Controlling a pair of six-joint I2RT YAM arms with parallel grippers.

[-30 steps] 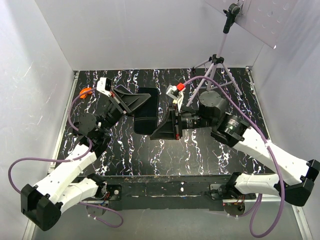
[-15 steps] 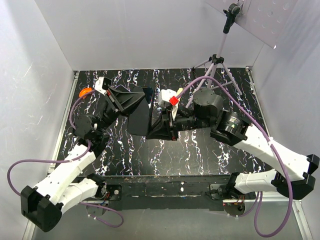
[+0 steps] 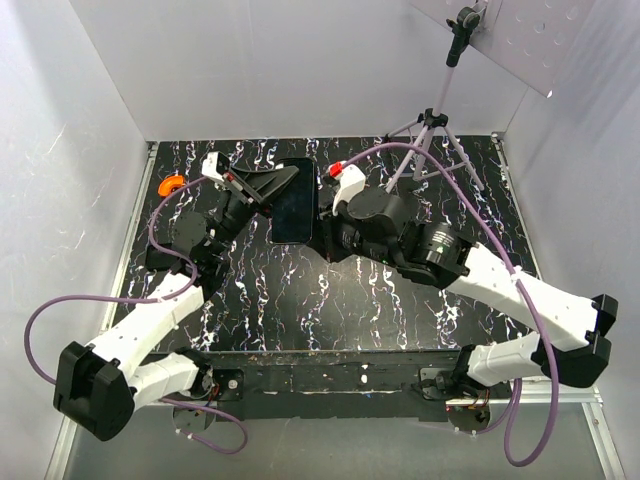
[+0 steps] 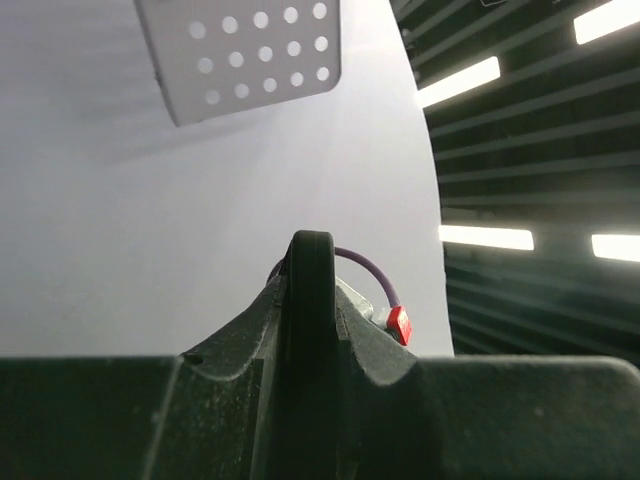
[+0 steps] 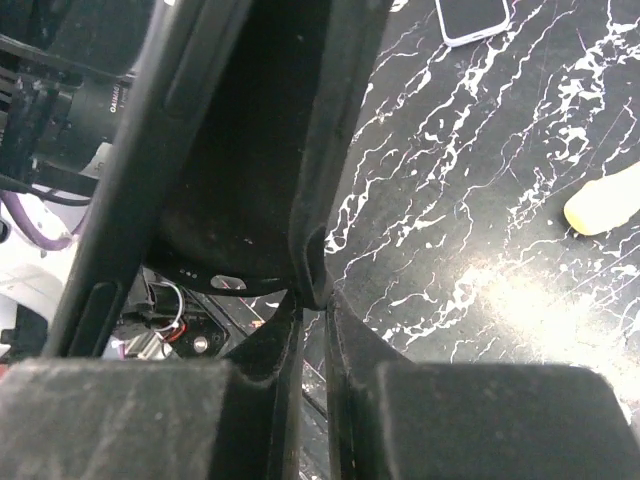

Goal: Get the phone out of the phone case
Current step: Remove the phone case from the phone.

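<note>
The left end effector [image 4: 311, 345] is nearly closed on one long edge of the case [image 3: 293, 212]. Its wrist view looks straight along that edge, a thin black rounded strip standing up between the two fingers. The case hangs above the table [image 5: 480, 200] between the two arms, broad face toward the top camera. This looks like a two-sided hold, so the shell can be flexed or kept steady from both edges.

The case is thin and matte black with rounded corners. The right wrist view shows its hollow inside: a dull surface with a few dust specks, a small oval cut-out low down, and a raised button strip along the far rim. No screen or pale rim shows inside it, so I judge it empty.

The right end effector [image 5: 312, 300] pinches the opposite edge, its fingers drawn narrow with the rim wedged in the slit between them.

The phone [image 5: 472, 18] lies flat on the table, well apart from the case, with only one end showing at the top of the right wrist view: glossy black face up, pale lavender rim. The top view does not show it. A cream-yellow stick [image 5: 605, 208] lies further right. Judged from this, the extraction is done, but the case is still held.
</note>
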